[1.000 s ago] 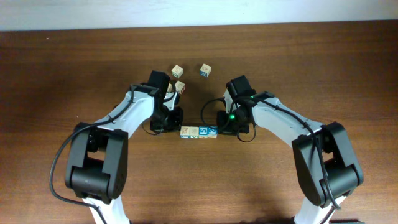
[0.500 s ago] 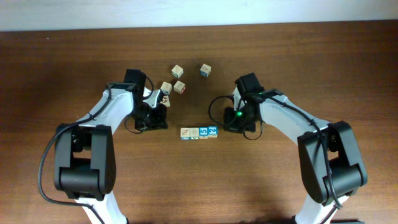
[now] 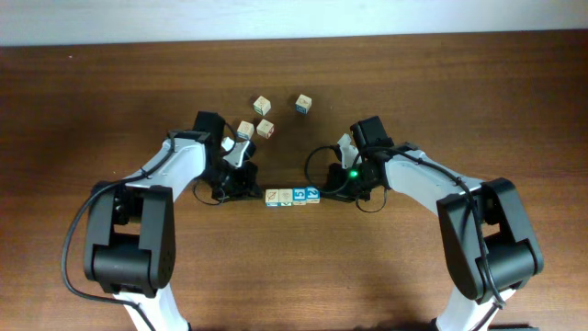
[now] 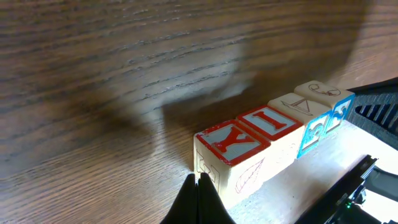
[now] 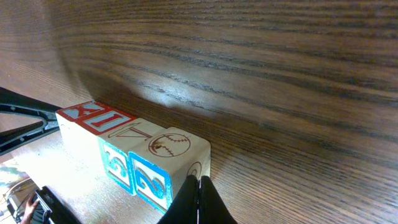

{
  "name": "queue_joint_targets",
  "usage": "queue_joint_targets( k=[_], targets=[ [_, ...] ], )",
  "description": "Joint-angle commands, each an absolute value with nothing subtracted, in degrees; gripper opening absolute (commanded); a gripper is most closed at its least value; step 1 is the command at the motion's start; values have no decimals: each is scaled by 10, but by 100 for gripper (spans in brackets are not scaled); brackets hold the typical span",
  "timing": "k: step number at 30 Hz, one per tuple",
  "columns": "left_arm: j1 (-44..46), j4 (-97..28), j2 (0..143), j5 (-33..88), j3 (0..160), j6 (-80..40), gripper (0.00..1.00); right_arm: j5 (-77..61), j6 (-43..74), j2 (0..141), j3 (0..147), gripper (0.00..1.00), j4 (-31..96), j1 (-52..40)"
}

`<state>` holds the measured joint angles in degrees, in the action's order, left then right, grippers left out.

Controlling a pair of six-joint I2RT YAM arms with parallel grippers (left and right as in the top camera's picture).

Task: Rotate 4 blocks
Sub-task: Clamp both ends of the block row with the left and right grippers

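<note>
Four pale-wood blocks stand in one tight row (image 3: 293, 196) at the table's middle. In the left wrist view the row runs from a red Y block (image 4: 233, 148) past a red I block (image 4: 270, 122) to a blue-edged block (image 4: 323, 99). My left gripper (image 4: 199, 182) is shut, its tip against the Y block's end face. In the right wrist view the near end is a baseball block with a blue 2 (image 5: 169, 152). My right gripper (image 5: 200, 183) is shut, its tip at that block's end face. From overhead, the left gripper (image 3: 259, 193) and right gripper (image 3: 327, 191) bracket the row.
Several loose cubes lie behind the row: one (image 3: 263, 105), another (image 3: 303, 103), a third (image 3: 265, 128) and one (image 3: 245, 130) beside the left arm's wrist. Both arms reach in from the front corners over the dark wood table (image 3: 459, 83).
Both arms drew back from the row half a second ago and have come back in. Each shut tip now sits at its end of the row.
</note>
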<state>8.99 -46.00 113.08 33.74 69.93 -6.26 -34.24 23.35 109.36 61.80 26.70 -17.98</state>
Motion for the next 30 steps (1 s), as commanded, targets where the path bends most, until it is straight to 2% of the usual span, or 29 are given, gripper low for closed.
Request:
queue_joint_targets(
  k=[1, 9, 23, 30],
  targets=[
    [91, -460, 1129, 352, 694, -68, 0, -354, 230, 1095, 613, 4, 265, -176],
    [121, -459, 1129, 352, 694, -71, 0, -353, 230, 1095, 613, 4, 266, -176],
    [122, -441, 1129, 348, 694, -98, 0, -388, 212, 1076, 614, 4, 267, -169],
    [122, -435, 1129, 348, 694, -109, 0, -383, 213, 1040, 627, 4, 272, -198]
  ],
)
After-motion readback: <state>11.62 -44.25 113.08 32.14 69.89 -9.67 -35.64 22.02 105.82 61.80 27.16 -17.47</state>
